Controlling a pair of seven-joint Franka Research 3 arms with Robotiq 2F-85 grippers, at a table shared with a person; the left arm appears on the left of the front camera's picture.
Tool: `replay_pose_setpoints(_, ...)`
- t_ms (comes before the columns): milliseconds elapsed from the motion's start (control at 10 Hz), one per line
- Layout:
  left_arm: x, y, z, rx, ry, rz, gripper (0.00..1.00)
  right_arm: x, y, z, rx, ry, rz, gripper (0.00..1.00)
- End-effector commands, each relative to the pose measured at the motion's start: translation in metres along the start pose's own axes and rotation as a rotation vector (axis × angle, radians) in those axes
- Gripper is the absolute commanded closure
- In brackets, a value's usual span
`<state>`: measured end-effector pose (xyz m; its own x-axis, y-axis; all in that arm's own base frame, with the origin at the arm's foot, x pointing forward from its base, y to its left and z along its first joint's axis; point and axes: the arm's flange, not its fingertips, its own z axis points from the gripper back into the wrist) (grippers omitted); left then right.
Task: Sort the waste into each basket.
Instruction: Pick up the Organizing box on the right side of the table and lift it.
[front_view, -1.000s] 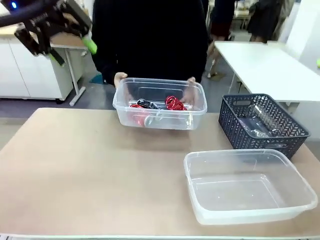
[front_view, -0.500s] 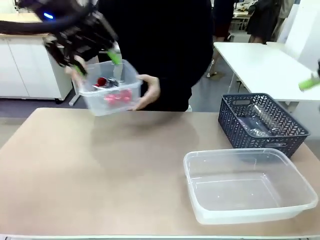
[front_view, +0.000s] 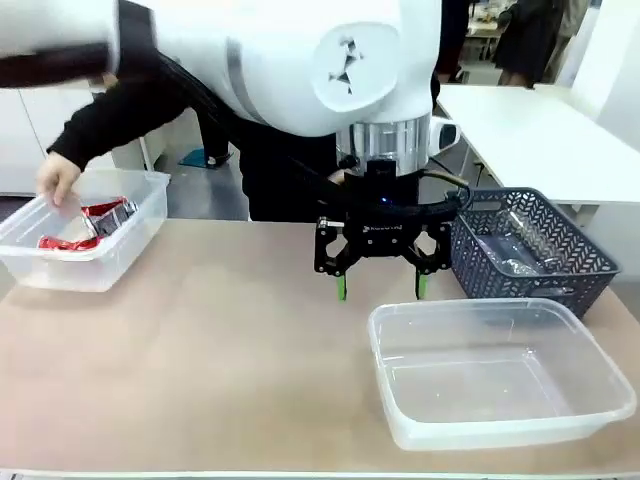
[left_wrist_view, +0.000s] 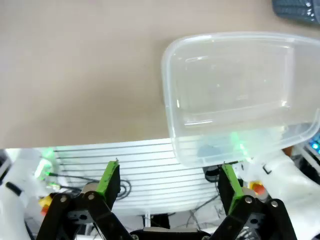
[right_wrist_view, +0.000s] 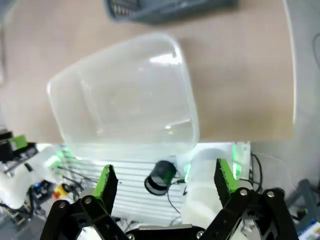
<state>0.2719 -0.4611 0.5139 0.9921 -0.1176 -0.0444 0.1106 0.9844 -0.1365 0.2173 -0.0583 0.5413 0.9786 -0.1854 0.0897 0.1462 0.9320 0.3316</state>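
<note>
At the far left of the desk (front_view: 200, 360) a person's hand (front_view: 57, 180) rests on the rim of the left tub (front_view: 100, 255). In it lie crushed red cans (front_view: 85, 225), perhaps with a silver one among them; I cannot count them. I judge these light and thin-walled, easy to dent further, and slick on the painted sides. I would pinch one across its flattened body, not at the rim, and close gently.

My left tool (front_view: 381, 283) hangs over the middle of the desk, just beside the empty tub's far left corner, jaws spread and holding nothing. In its own camera, too, the green fingers (left_wrist_view: 108, 178) stand wide apart.

The empty tub (front_view: 420, 440) sits front right, thin clear plastic, likely light enough to skid if I knock it.

Behind it the grey basket (front_view: 470, 255) holds what look like clear bottles (front_view: 515, 250). I judge them light, springy and slippery; mid-body, across the width, is the hold.

My right tool (right_wrist_view: 167, 182) is outside the front camera; its wrist camera shows it released and empty above the empty tub.
</note>
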Motion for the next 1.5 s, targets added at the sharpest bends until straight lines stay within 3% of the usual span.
replay_pose_setpoints(0, 0.001, 0.042, 0.031, -0.048, -0.102, 0.056, 0.00, -0.001, 0.008, -0.007, -0.018, 0.035, 0.017, 0.00)
replay_pose_setpoints(200, 0.001, 0.042, 0.031, -0.048, -0.102, 0.056, 0.00, 0.000, -0.001, 0.001, 0.004, -0.002, -0.002, 0.00)
replay_pose_setpoints(300, 0.012, 0.023, 0.028, -0.029, -0.061, 0.048, 0.00, 0.017, 0.029, -0.027, -0.043, 0.073, 0.103, 0.00)
replay_pose_setpoints(400, 0.005, 0.022, -0.007, 0.010, -0.098, 0.121, 0.00, 0.027, 0.037, -0.075, -0.067, 0.157, 0.196, 0.00)
replay_pose_setpoints(700, 0.002, -0.005, -0.079, 0.057, -0.056, 0.124, 0.00, 0.024, 0.020, -0.156, -0.108, 0.397, 0.210, 0.00)
replay_pose_setpoints(900, 0.005, -0.023, -0.108, 0.073, -0.058, 0.137, 0.00, 0.015, 0.002, -0.186, -0.224, 0.482, 0.172, 0.00)
replay_pose_setpoints(1400, 0.011, -0.033, -0.137, 0.064, -0.058, 0.194, 0.00, 0.000, -0.017, -0.222, -0.270, 0.511, 0.206, 0.00)
